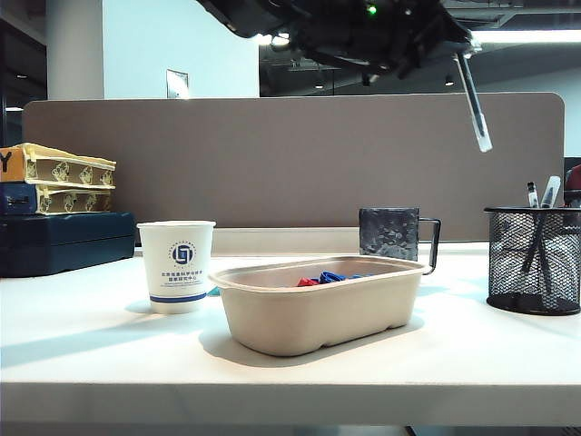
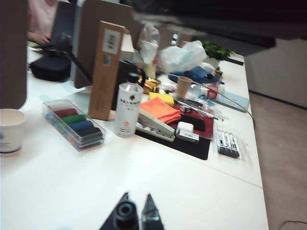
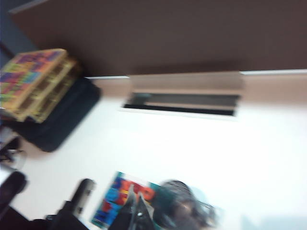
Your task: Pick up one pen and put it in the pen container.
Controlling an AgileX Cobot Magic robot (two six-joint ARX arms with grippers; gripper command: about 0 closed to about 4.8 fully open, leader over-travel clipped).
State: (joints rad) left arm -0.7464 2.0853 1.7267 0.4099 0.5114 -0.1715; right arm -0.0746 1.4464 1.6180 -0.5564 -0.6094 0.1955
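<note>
While the pen container (image 1: 533,259) stands on the right side of the table (image 1: 109,354) with a few pens already upright in it, the pen (image 1: 473,102) hangs tilted in the air, above it and a little to its left, under the dark arm parts at the top of the exterior view. The left gripper (image 2: 139,215) has its jaws drawn close on a round black end, apparently this pen. The right gripper (image 3: 136,213), blurred, has its jaws pressed together and carries nothing. Left of the container stand a dark mug (image 1: 388,233), a beige tray (image 1: 318,313) and a paper cup (image 1: 176,265).
</note>
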